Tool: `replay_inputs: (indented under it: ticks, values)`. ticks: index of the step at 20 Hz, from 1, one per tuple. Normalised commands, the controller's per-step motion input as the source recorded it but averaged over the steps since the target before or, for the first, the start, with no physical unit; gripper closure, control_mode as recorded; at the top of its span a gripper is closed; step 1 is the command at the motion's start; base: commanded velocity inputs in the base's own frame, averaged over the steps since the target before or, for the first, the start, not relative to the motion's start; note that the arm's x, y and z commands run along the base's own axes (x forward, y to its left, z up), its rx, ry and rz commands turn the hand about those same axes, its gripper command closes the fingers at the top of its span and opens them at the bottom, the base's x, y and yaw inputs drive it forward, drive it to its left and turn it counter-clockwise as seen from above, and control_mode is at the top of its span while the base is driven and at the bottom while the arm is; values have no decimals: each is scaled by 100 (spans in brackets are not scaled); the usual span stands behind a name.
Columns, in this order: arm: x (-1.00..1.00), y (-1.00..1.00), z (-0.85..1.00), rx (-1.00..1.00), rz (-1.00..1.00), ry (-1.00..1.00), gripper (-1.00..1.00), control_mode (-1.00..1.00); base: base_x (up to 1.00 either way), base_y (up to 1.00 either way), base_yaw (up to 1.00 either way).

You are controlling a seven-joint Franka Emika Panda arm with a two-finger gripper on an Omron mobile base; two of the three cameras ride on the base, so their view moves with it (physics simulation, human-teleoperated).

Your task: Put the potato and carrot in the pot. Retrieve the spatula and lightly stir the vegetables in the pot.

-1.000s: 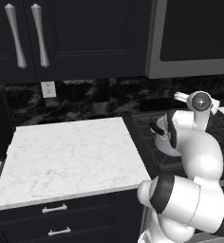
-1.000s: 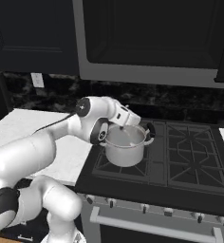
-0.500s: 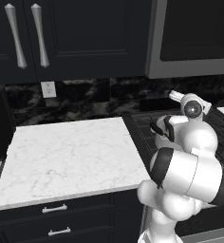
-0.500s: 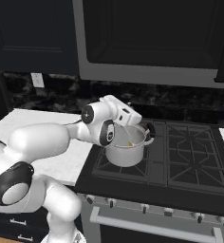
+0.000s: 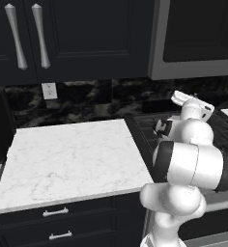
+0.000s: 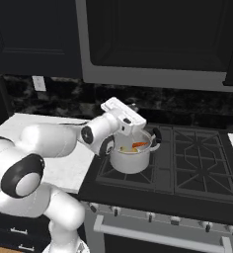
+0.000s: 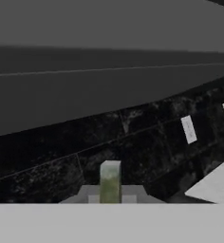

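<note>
A black stove [image 6: 187, 163] is sitting beside a white marble counter [image 5: 67, 159]. The pot [image 6: 132, 157] is standing on the front left burner, with the carrot [image 6: 139, 145] lying inside it. Since a second ago the arm has been folding back, and its hand [image 6: 122, 116] is now hanging over the pot's back rim, tipped up toward the dark backsplash [image 7: 133, 142]. The right base view is showing the pot's contents; the left one is hiding them behind the arm. I cannot tell whether the claw is spread or pressed together.
</note>
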Motion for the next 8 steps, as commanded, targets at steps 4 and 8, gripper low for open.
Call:
replay_inputs:
  ticks: [4, 8]
  values:
    - [-21, 0, 4, -20, -10, -28, 100, -100, 0, 0, 0]
    - [-33, 0, -3, -20, -12, -13, 100, -100, 0, 0, 0]
